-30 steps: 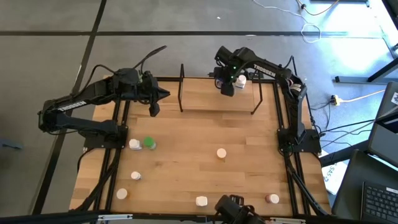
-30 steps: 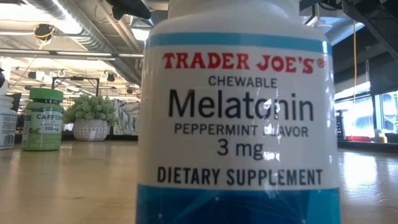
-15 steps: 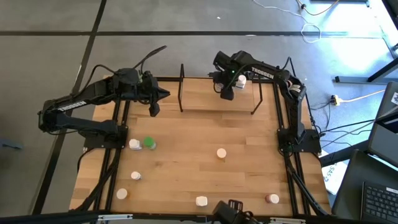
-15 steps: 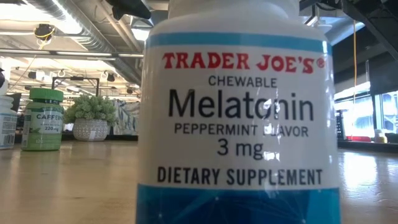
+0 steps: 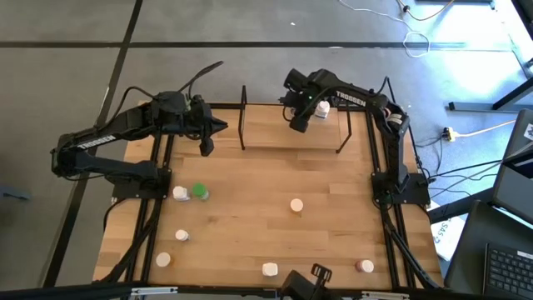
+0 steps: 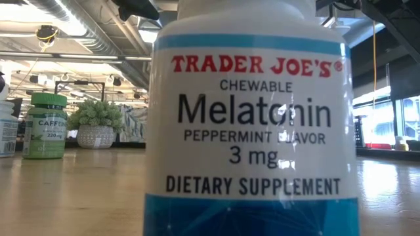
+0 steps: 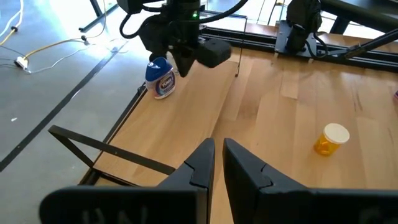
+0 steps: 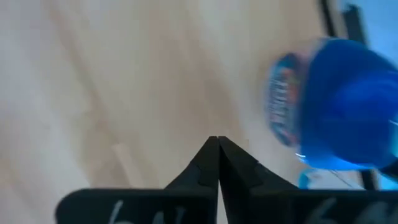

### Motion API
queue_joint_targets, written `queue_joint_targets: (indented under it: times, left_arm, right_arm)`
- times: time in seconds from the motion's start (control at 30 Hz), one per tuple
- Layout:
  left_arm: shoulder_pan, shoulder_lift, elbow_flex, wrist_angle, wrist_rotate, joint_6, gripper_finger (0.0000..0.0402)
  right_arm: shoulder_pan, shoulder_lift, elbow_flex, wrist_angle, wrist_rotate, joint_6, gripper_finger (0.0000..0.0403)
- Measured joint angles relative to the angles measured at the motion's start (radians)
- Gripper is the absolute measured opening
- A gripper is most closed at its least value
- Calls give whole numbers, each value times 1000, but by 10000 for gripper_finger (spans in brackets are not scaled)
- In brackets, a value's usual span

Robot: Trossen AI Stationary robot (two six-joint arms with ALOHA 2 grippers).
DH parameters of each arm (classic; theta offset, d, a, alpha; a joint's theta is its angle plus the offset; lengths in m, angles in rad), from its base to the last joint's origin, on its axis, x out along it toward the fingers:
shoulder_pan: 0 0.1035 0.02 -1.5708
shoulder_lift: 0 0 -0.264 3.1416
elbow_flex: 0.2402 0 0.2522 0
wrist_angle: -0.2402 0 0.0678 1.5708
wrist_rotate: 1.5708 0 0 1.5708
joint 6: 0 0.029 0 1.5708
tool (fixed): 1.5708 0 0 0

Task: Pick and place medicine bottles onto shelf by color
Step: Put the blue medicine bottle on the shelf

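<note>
Blue bottle [image 5: 322,108] on the shelf [image 5: 275,133], right gripper [image 5: 297,125] beside it.
Its jaws are closed on nothing; left gripper [image 5: 206,147] waits at the shelf's left end, jaws closed; other bottles [image 5: 190,192] dot the near tabletop [image 5: 250,217].

I see the right arm reaching from its base at the right edge of the surface toward the far side, elbow bent, with the wrist turned leftward and downward. The right gripper [image 5: 295,125] hangs at the far centre-right, and my right wrist view shows its two fingers [image 8: 205,163] pressed together with nothing between them. The left arm extends from the left edge toward the far left part of the surface, forearm running rightward. The left gripper [image 5: 207,150] points rightward and somewhat down; its fingers [image 7: 202,158] stand almost closed, a narrow slit between them, and hold nothing.
</note>
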State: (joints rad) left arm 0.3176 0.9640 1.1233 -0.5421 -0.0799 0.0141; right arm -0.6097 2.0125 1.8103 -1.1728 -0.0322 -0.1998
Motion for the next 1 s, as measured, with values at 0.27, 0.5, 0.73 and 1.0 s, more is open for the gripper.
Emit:
queue_joint_targets:
  times: [0.27,0.5,0.73,1.0]
  left_arm:
    - [0,0,0,1,0,25,27]
    - [0,0,0,1,0,25,27]
    - [0,0,0,1,0,24,28]
    - [0,0,0,1,0,24,27]
  right_arm:
    - [27,0,0,6,185,223,4]
    - [63,0,-1,3,256,384,2]
    - [63,0,-1,-6,245,413,2]
    - [64,0,-10,2,219,434,1]
